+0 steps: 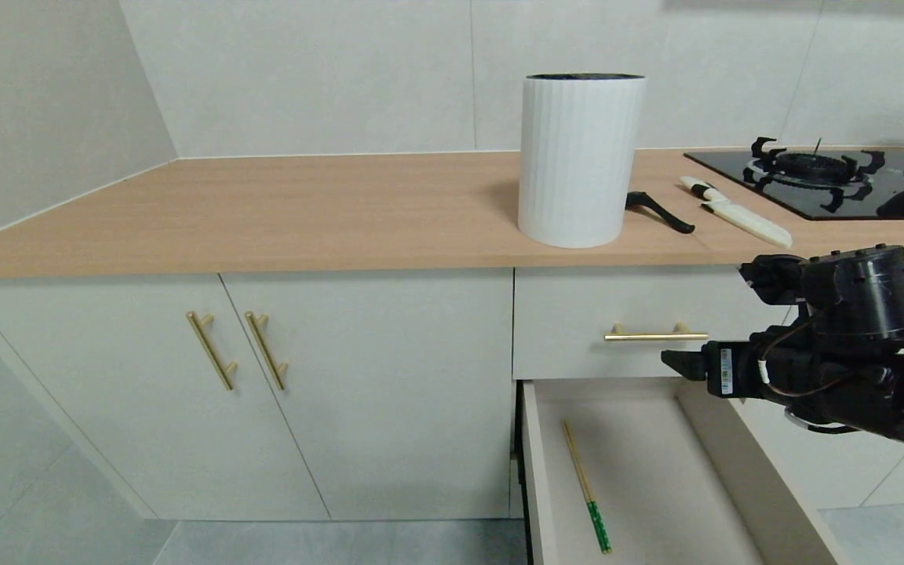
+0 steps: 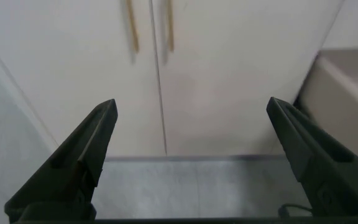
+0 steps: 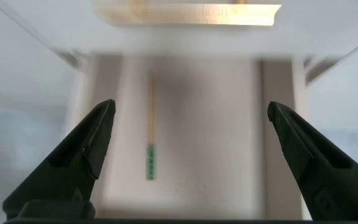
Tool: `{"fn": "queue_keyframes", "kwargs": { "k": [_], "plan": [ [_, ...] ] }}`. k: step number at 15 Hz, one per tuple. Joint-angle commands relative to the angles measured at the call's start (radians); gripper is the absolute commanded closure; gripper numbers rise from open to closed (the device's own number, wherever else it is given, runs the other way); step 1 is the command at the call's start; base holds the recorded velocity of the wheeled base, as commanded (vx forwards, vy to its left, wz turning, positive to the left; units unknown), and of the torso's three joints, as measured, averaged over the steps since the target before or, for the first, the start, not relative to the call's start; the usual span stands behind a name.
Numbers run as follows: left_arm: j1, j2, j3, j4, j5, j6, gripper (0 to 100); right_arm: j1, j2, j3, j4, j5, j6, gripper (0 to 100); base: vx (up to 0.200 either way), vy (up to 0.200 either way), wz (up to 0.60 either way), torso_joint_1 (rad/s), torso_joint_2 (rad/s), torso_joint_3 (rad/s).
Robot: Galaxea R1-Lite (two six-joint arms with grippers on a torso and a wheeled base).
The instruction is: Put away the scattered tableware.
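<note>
from the head: holds right gripper (image 1: pixel 676 362) level over the open drawer (image 1: pixel 640 463), with chopsticks (image 1: pixel 585 488) lying inside and knife (image 1: pixel 738 213) on the countertop (image 1: pixel 303 212).
left wrist: faces left gripper (image 2: pixel 191 162), fingers wide apart, toward cabinet doors (image 2: pixel 229 74).
right wrist: spreads fingers apart above the chopsticks (image 3: pixel 150 127).

Green-tipped chopsticks (image 1: pixel 585 486) lie in open drawer (image 1: pixel 656 471); white knife (image 1: pixel 737 212) on counter (image 1: pixel 303 212)
</note>
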Motion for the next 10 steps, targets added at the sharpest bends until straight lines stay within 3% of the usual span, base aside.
{"fn": "queue_keyframes", "kwargs": {
  "k": [1,10],
  "plan": [
    [0.000,0.000,0.001,0.001,0.000,0.000,0,-0.002,0.002,0.000,-0.002,0.000,0.000,0,0.000,0.000,0.00,0.154,-0.48,-0.295],
    [0.000,0.000,0.001,0.001,0.000,0.000,0,-0.021,0.014,-0.001,-0.002,0.001,0.000,0,0.000,0.000,0.00,0.188,-0.47,-0.290]
  ]
}}
